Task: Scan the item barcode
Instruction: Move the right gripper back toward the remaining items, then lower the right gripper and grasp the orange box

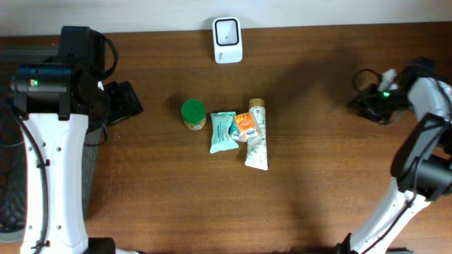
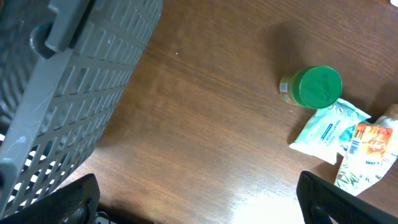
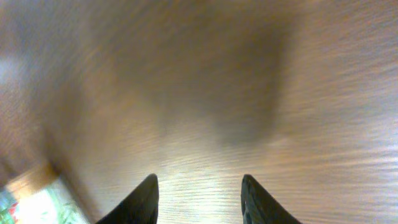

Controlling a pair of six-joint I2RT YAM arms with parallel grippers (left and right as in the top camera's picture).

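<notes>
Four items lie bunched at the middle of the table: a green-lidded jar (image 1: 193, 113), a teal packet (image 1: 222, 131), a small orange packet (image 1: 246, 127) and a white tube (image 1: 257, 141). The left wrist view shows the jar (image 2: 318, 87), the teal packet (image 2: 326, 129) and the orange packet (image 2: 373, 138) at its right. A white scanner (image 1: 227, 39) stands at the far edge. My left gripper (image 1: 126, 103) (image 2: 199, 205) hangs wide open over bare wood, left of the items. Far to the right, my right gripper (image 1: 369, 106) (image 3: 199, 200) is open with only blurred table between its fingers.
A grey slatted basket (image 2: 62, 93) fills the left of the left wrist view, beside the table's left edge (image 1: 8, 201). A blurred pale green and white patch (image 3: 34, 205) shows at the bottom left of the right wrist view.
</notes>
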